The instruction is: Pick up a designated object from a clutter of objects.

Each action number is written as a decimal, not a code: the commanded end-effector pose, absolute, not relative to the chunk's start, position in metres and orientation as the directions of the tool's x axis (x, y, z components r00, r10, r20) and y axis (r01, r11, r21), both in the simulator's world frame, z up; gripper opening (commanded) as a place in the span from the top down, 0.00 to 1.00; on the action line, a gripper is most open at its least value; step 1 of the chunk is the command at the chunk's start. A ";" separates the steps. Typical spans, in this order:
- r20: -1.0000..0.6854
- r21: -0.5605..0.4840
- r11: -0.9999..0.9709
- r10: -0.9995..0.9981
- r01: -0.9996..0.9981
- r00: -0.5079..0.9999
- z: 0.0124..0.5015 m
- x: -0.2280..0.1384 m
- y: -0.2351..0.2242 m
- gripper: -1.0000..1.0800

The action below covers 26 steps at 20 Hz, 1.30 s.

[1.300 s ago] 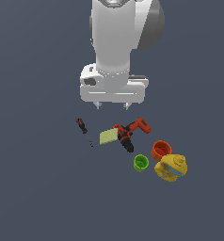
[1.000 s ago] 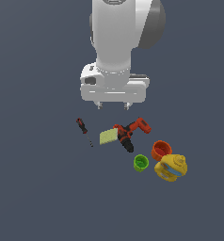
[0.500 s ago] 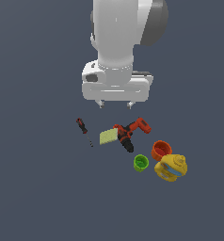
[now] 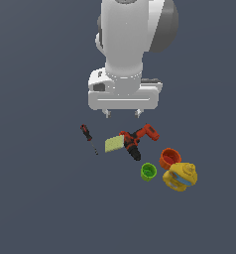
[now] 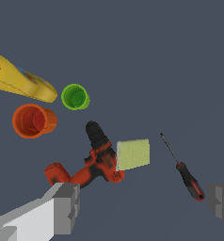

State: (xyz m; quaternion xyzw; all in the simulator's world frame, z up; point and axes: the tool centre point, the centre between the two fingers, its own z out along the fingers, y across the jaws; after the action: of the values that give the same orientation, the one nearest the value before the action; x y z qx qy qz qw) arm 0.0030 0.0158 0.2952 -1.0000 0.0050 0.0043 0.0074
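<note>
Ext view: arm seen shifted slightly toward the view's right vs earlier frames, clutter unmoved | gripper (image 4: 122,113) held spread, nothing grasped, high over yellow-green square (image 4: 114,144) | green cup (image 4: 148,171) seen lower-right of jaws, just beside orange cup (image 4: 169,158) & yellow container (image 4: 180,176) | Wrist view: green cup (image 5: 76,97) upright, round, no long axis, beyond drill (image 5: 92,157) from fingers (image 5: 62,207) | no writing legible.

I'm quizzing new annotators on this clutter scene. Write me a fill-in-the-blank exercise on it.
1. The small bright green round cup sits beside the ____ cup.
2. The pale yellow-green flat square lies against the red-black power ____.
3. The end effector hangs open, holding ____.

Missing words: orange; drill; nothing
</note>
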 end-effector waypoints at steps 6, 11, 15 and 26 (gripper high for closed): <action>-0.010 -0.001 -0.991 0.134 0.134 0.991 0.277 0.020 0.026 0.04; -0.013 0.010 -0.960 0.278 0.278 0.960 0.257 0.036 0.037 0.04; -0.016 0.015 -0.915 0.404 0.404 0.915 0.237 0.049 0.047 0.04; -0.022 0.015 -0.708 0.705 0.706 0.709 0.180 0.080 0.080 0.04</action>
State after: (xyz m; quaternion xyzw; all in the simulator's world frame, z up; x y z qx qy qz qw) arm 0.0765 0.0753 0.1882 -0.9338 -0.3576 0.0077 -0.0116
